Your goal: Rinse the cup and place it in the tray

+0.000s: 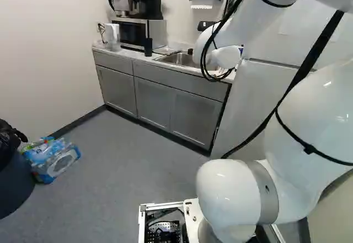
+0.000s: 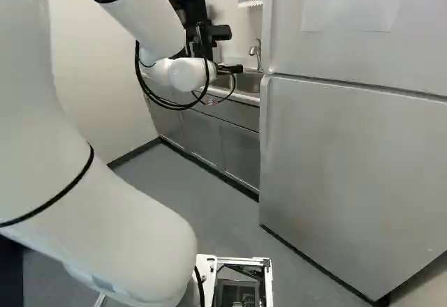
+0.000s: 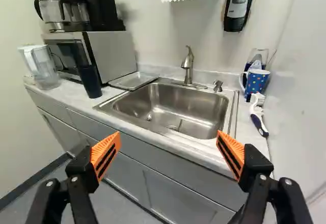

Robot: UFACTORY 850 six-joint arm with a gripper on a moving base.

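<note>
The wrist view shows the fingers (image 3: 106, 155) spread wide (their orange pads well apart), with the sink (image 3: 175, 107) ahead. A black cup (image 3: 90, 81) stands upright on the bench (image 3: 66, 95), near the metal tray (image 3: 133, 80); across the sink stands a blue dotted mug (image 3: 256, 81), near a white-handled brush (image 3: 258, 118).

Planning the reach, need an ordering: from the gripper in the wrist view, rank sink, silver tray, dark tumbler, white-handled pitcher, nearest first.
1. Sink, ahead of the gripper.
2. Silver tray, between sink and microwave; dark tumbler, before the microwave: too close to call.
3. Pitcher, beyond the tumbler.
</note>
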